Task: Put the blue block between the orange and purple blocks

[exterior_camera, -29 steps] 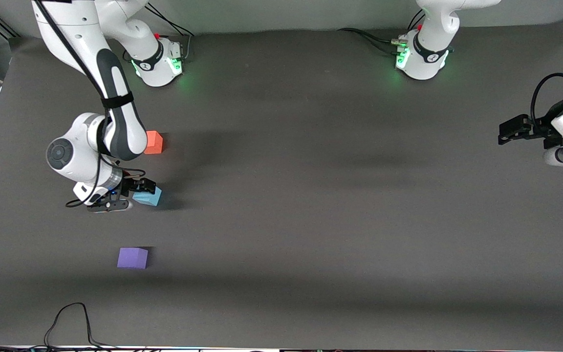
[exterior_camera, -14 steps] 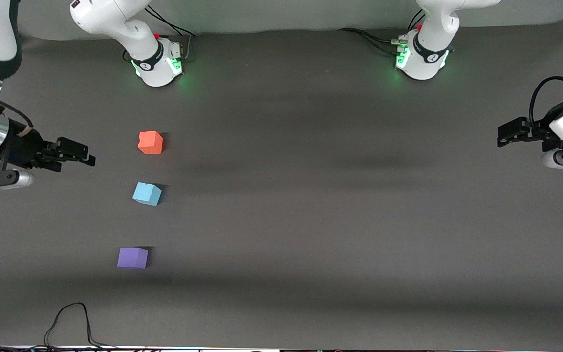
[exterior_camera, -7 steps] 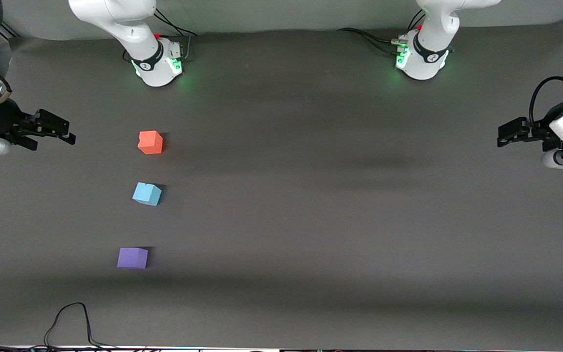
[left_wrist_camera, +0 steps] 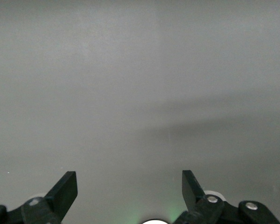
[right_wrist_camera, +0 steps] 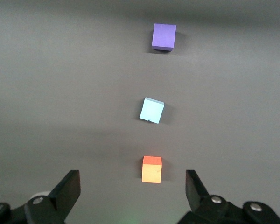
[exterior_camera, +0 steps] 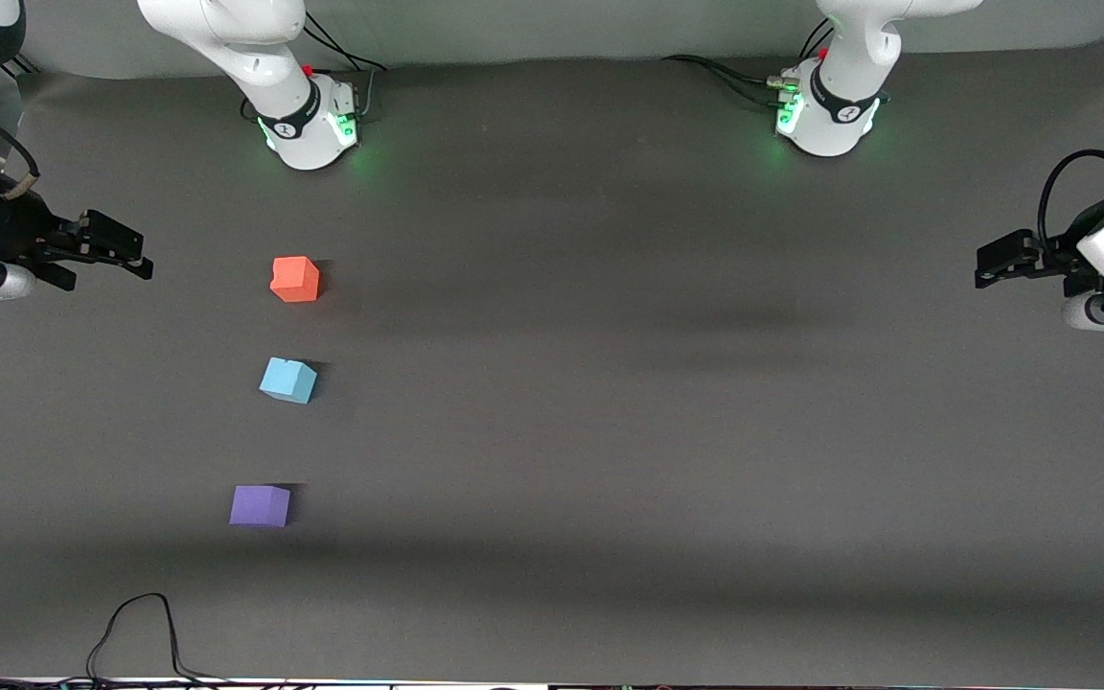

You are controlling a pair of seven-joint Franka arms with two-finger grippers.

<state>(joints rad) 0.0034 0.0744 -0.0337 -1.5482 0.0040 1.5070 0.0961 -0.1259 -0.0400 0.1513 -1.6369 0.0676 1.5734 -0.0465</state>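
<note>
The blue block point(exterior_camera: 288, 380) sits on the table point(exterior_camera: 667, 402) between the orange block point(exterior_camera: 295, 279) and the purple block point(exterior_camera: 260, 505), touching neither; it is turned a little vs. the other two. From this, the placing looks done.

The right gripper point(exterior_camera: 116, 254) hangs in the air at the right arm's end of the table, jaws wide and empty. All 3 cubes are toward the middle of the table from it: orange is the closest to the tool, blue next, purple the most distant, and none is near the fingers. In the right wrist view the three stand in a row ahead of the fingertips point(right_wrist_camera: 71, 183), orange first. The left gripper point(exterior_camera: 1002, 259) waits at the left arm's end, also wide open and holding nothing — well apart from every block.

What can go wrong now, in my judgement:
- If the right arm sweeps low back over the row, a finger can knock the orange block first, as it is closest.
- Blue is light and already rotated — a small touch would push it out of line w/ the others.
- The cable point(exterior_camera: 130, 623) at the table edge closest to the front camera seems too distant from both tools to catch.
</note>
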